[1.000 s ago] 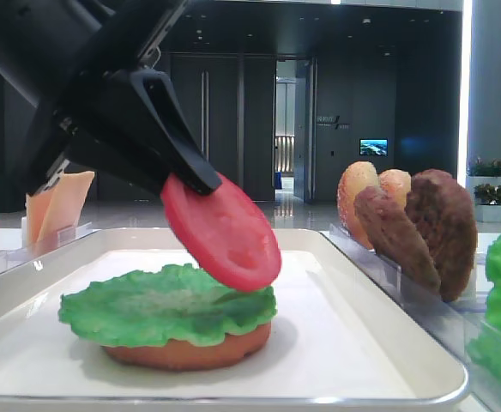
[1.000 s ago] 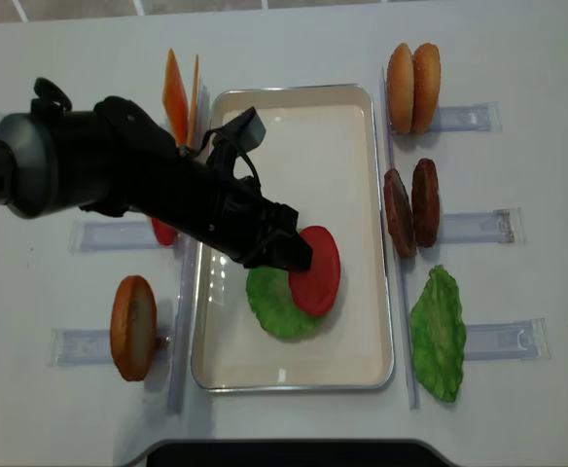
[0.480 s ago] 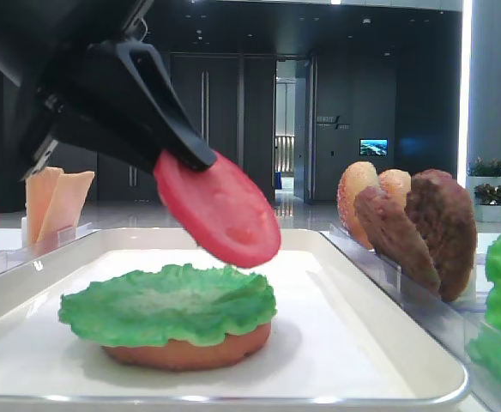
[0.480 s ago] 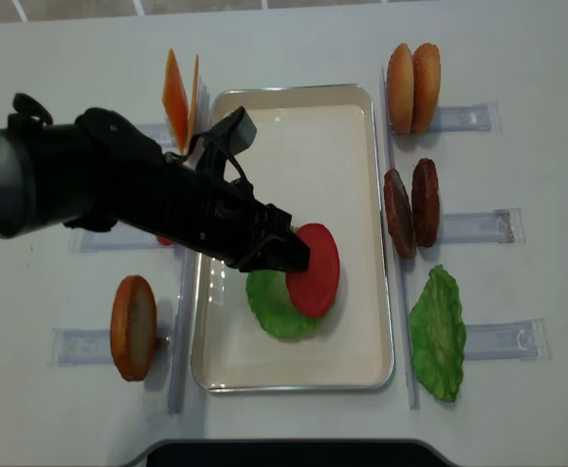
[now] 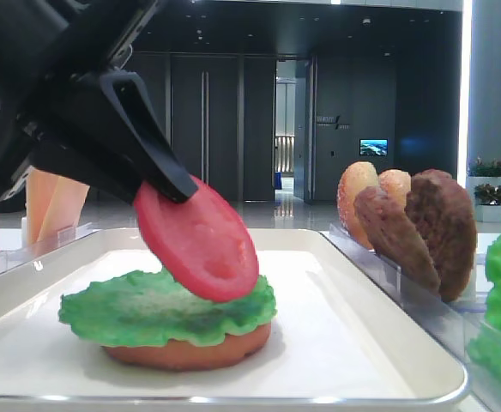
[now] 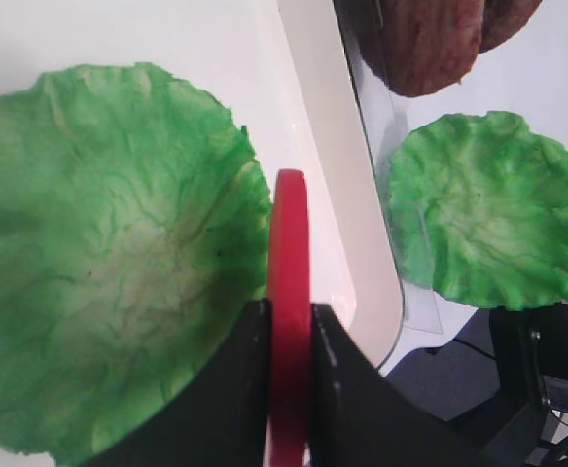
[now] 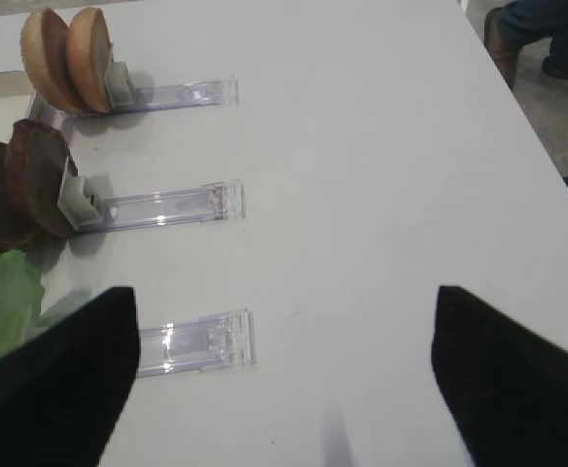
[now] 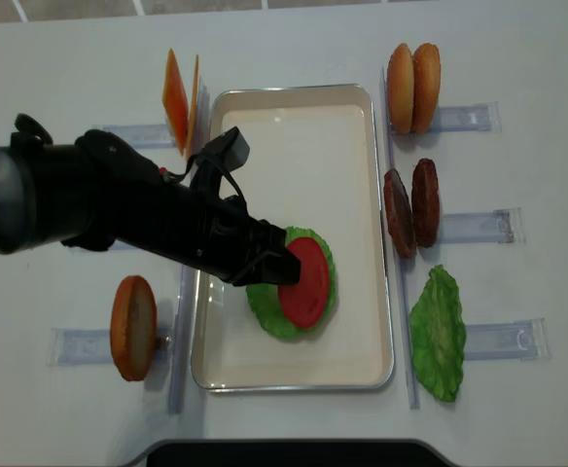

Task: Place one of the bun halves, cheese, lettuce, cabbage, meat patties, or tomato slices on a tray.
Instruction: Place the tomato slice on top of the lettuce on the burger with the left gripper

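Tomato slice (image 5: 197,240): tilted, low edge near the lettuce (image 5: 147,307), so I can lay it flat.
Left fingers (image 6: 289,341): pinched on its edge.
Right fingers (image 7: 284,389): spread, holding nothing.
Tray (image 8: 357,175): stack inside.

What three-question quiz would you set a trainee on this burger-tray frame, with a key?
1. True or false: the left gripper is shut on the tomato slice.
2. What lies directly under the lettuce leaf on the tray? A) a meat patty B) a bun half C) cheese
3. Fill in: beside the tray's right rim, the two meat patties stand between the bun halves and a second ____ leaf.

Key:
1. True; its jaws pinch the slice's edge, and the slice hangs tilted over the lettuce.
2. B; the bun half shows below the leaf.
3. Lettuce.
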Controlling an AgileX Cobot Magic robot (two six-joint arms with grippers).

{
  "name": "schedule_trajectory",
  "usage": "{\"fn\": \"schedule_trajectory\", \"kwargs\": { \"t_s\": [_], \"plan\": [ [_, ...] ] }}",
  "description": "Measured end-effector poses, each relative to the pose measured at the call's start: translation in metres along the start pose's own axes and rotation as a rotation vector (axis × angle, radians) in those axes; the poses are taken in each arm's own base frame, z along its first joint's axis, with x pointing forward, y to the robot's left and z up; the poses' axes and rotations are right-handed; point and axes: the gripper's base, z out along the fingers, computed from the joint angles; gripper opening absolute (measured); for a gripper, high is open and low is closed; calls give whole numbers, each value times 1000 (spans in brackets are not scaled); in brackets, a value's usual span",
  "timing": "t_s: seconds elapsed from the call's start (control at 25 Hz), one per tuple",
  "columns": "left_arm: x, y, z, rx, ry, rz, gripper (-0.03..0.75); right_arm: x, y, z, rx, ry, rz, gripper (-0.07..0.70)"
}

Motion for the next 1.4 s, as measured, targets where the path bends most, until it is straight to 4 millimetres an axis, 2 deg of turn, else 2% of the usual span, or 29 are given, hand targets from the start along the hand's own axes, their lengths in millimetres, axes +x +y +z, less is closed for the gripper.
{"fn": "schedule_trajectory", "kwargs": {
  "t_s": [1.24, 1.4],
  "plan": [
    [-5, 1, 0, -17, -55, 44, 62, 0, 0, 0, 0, 0, 0, 581],
    [-4, 5, 5, -14, -32, 30, 62, 0, 0, 0, 0, 0, 0, 581]
  ]
}}
